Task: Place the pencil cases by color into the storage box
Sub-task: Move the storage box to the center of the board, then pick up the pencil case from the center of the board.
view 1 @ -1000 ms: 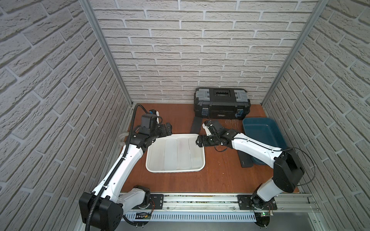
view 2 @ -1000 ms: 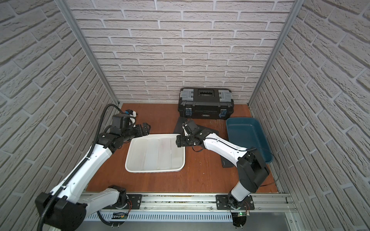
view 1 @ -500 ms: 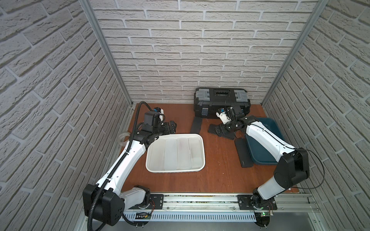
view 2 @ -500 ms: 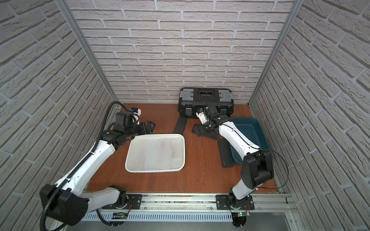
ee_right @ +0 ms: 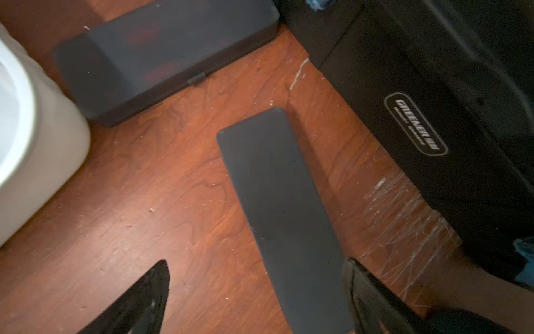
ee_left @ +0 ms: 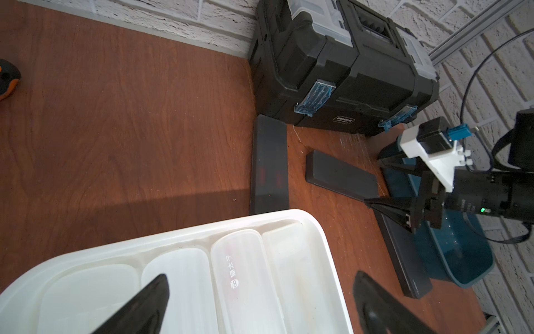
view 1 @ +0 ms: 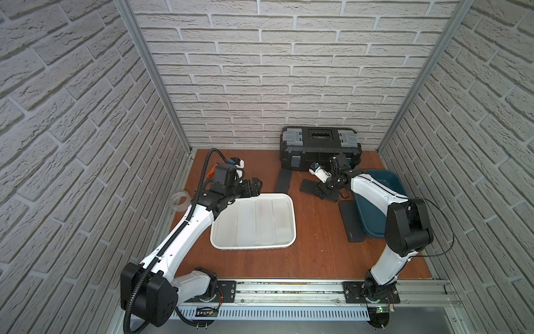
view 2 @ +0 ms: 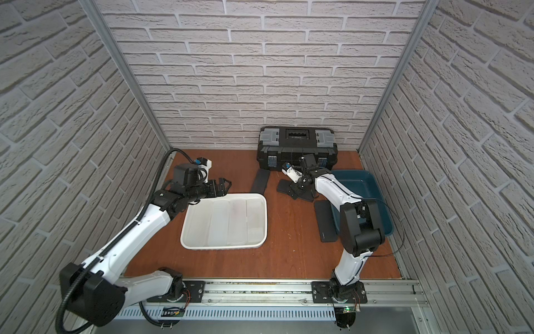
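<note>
Several frosted white pencil cases (view 1: 263,219) lie side by side in the white storage box (view 1: 294,219). Three black pencil cases lie on the table: one (view 1: 283,180) by the toolbox, one (ee_right: 277,208) under my right gripper, one (view 1: 351,221) beside the teal storage box (view 1: 388,179). My right gripper (ee_right: 257,289) hangs open low over the middle black case, which lies between the fingers, closer to one fingertip (ee_right: 364,289). Over the white box's back left corner my left gripper (ee_left: 260,289) is open and holds nothing.
A black toolbox (view 1: 319,147) stands against the back wall. At the left of the table, behind my left arm, lie a clear tape roll (view 1: 179,199) and an orange-handled screwdriver (ee_left: 7,78). Brick-pattern walls close in three sides.
My right gripper left the white box's right edge, swung back and right, and came down over the middle black case. The left gripper shifted slightly right along the box's back rim.
</note>
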You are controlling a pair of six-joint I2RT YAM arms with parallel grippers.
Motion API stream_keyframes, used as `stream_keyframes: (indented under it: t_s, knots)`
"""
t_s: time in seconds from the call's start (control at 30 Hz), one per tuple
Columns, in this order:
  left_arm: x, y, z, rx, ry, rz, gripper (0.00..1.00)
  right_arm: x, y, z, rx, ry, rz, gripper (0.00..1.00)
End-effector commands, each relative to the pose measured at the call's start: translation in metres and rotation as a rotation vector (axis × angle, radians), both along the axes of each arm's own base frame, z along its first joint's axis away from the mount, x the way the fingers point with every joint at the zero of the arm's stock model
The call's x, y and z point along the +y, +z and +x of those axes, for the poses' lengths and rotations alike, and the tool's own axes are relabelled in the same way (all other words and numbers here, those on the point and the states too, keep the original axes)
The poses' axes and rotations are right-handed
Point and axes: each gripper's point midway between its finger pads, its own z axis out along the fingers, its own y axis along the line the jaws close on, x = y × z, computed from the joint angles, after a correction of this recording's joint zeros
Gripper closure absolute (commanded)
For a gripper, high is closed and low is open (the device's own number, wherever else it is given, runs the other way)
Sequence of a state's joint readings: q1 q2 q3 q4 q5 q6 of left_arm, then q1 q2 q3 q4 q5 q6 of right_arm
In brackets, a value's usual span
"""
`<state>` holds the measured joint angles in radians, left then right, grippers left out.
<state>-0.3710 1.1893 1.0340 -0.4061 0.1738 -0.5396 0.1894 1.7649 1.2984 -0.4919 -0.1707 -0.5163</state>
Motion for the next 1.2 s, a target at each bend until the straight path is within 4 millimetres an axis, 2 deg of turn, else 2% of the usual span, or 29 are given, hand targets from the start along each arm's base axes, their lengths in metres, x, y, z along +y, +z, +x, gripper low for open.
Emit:
stream_keyframes:
  t_s: [0.0, 0.13, 0.67, 1.0, 1.07, 1.1, 1.17]
  knots:
    - [-0.004, 0.006, 0.003, -0.043, -0.01, -0.021, 0.02, -0.003, -0.008, 0.011, -0.05, 0.077, -0.032, 0.06]
    - [-0.006, 0.006, 0.004, -0.041, -0.014, -0.023, 0.02, -0.009, -0.021, 0.012, -0.024, 0.102, -0.062, 0.07]
    - [-0.003, 0.007, 0.003, -0.053, -0.006, -0.014, 0.02, -0.014, -0.048, 0.015, 0.056, 0.169, -0.08, 0.08]
    - [-0.002, 0.003, 0.003, -0.048, -0.003, -0.009, 0.02, -0.017, -0.061, 0.022, 0.044, 0.171, -0.105, 0.08]
    - [-0.002, 0.003, 0.002, -0.048, -0.004, -0.006, 0.02, -0.017, -0.058, 0.023, 0.05, 0.176, -0.11, 0.09]
    - [-0.001, 0.003, 0.001, -0.049, -0.002, -0.003, 0.02, -0.017, -0.07, 0.022, 0.081, 0.179, -0.111, 0.09]
    - [0.0, 0.005, 0.001, -0.054, 0.0, 0.001, 0.02, -0.015, -0.07, 0.023, 0.088, 0.184, -0.106, 0.09]
